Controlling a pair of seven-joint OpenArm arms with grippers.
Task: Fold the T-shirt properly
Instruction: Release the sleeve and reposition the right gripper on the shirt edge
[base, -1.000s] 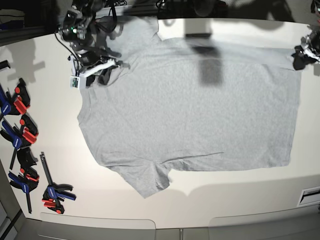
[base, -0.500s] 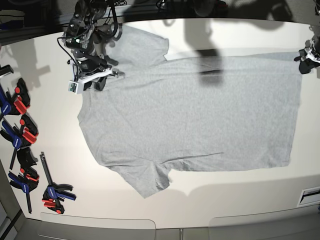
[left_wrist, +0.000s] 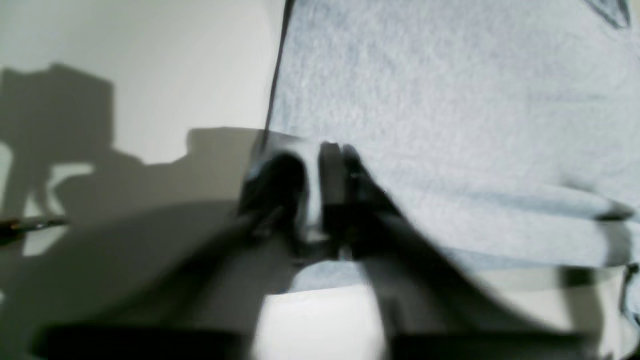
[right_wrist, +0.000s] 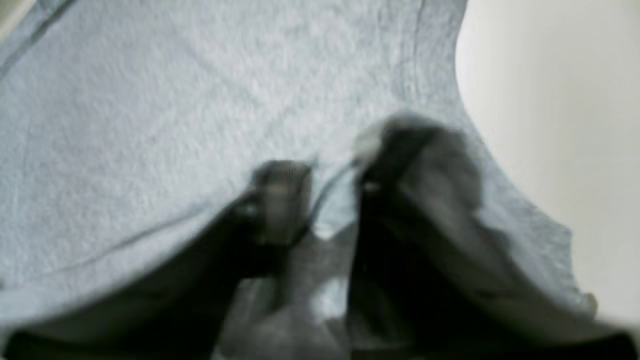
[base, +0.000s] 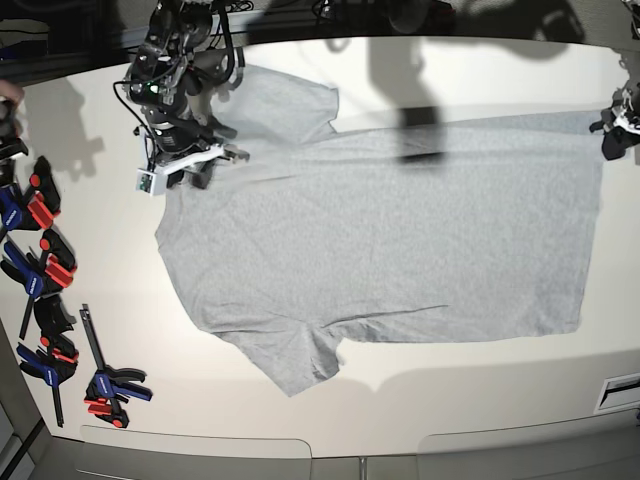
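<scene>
The T-shirt (base: 380, 230) lies flat for folding; right hand (right_wrist: 320, 195) at 10 o'clock is closed on the shoulder, left hand (left_wrist: 312, 200) at 2 o'clock unclear through blur.

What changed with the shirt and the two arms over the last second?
The T-shirt's far edge was drawn back and flattened, uncovering its far sleeve. The right gripper at the shoulder and the left gripper at the hem corner shifted that way. The near sleeve and the clamps stayed.
</scene>
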